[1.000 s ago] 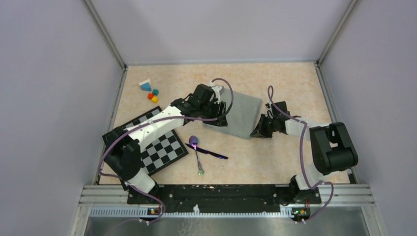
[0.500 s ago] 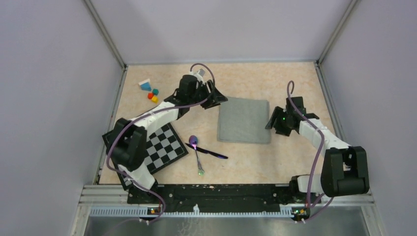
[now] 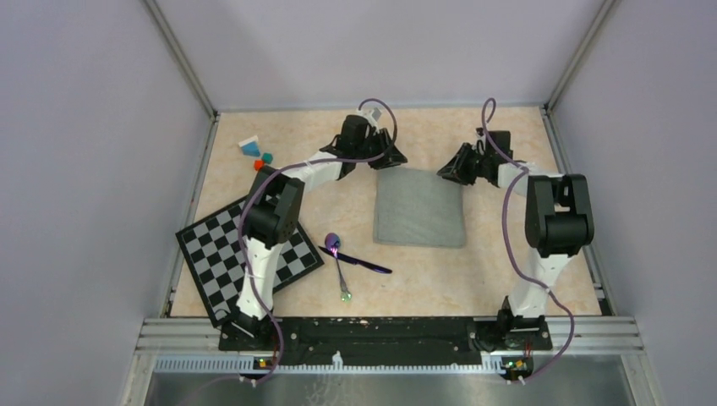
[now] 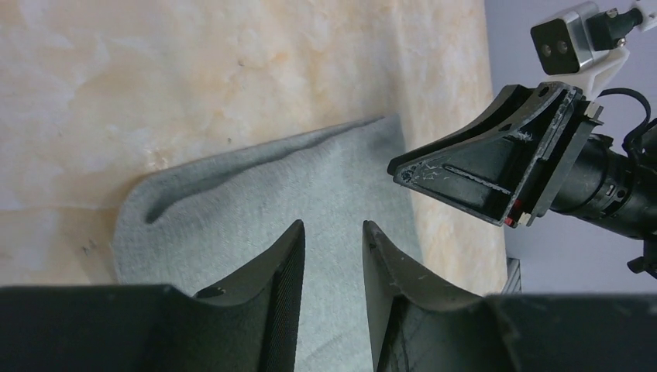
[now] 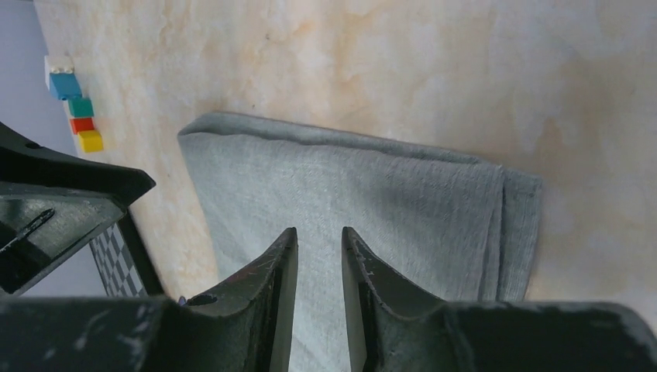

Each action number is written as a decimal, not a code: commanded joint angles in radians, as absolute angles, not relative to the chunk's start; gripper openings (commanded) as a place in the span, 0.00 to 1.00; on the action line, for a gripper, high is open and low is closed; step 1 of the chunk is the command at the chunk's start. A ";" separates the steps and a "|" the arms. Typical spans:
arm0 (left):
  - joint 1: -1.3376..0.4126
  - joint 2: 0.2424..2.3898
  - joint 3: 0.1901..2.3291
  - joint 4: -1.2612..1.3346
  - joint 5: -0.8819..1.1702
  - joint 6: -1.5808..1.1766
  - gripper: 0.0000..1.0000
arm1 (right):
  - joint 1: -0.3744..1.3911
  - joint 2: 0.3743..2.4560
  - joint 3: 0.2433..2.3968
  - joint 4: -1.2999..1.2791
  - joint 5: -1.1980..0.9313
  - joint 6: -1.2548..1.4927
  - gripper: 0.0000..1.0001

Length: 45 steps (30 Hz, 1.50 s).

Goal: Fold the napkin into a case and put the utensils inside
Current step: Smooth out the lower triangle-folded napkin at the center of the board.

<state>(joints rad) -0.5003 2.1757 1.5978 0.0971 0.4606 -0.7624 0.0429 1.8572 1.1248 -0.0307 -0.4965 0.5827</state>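
Note:
The grey-green napkin (image 3: 420, 207) lies flat on the table, folded into a layered rectangle, its stacked edges showing in the right wrist view (image 5: 511, 225). My left gripper (image 3: 391, 157) hovers over its far left corner, jaws slightly apart and empty, with cloth (image 4: 256, 186) below them. My right gripper (image 3: 450, 169) hovers over the far right corner, also slightly apart and empty. The purple spoon (image 3: 338, 258) and the dark stick-like piece (image 3: 362, 263) lie crossed on the table near the napkin's near left side.
A black-and-white checkered board (image 3: 245, 254) lies at the left. Small coloured blocks (image 3: 260, 157) sit at the far left, also in the right wrist view (image 5: 73, 116). The right gripper's finger (image 4: 496, 167) shows close by in the left wrist view.
One second ago both grippers were at the cloth as it was laid over. They let go and moved to its far edge; the napkin now lies flat and still.

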 commanded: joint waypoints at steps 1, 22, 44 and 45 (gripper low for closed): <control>-0.467 2.253 1.686 0.066 0.490 -0.722 0.39 | 0.004 1.927 1.164 0.097 -0.557 0.611 0.27; -0.443 2.312 1.880 -0.173 0.576 -0.557 0.61 | 0.013 1.754 1.050 -0.099 -0.585 0.531 0.37; -0.610 1.930 1.292 -0.066 0.577 -0.631 0.63 | 0.091 1.553 0.781 -0.160 -0.505 0.489 0.34; -0.609 1.923 1.264 -0.055 0.567 -0.629 0.62 | 0.089 1.557 0.768 -0.173 -0.481 0.480 0.33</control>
<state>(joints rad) -0.6090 1.9823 1.3476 -0.0784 0.5968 -0.6529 0.0902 1.5623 0.8295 -0.1669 -0.4931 0.4747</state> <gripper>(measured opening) 0.639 0.347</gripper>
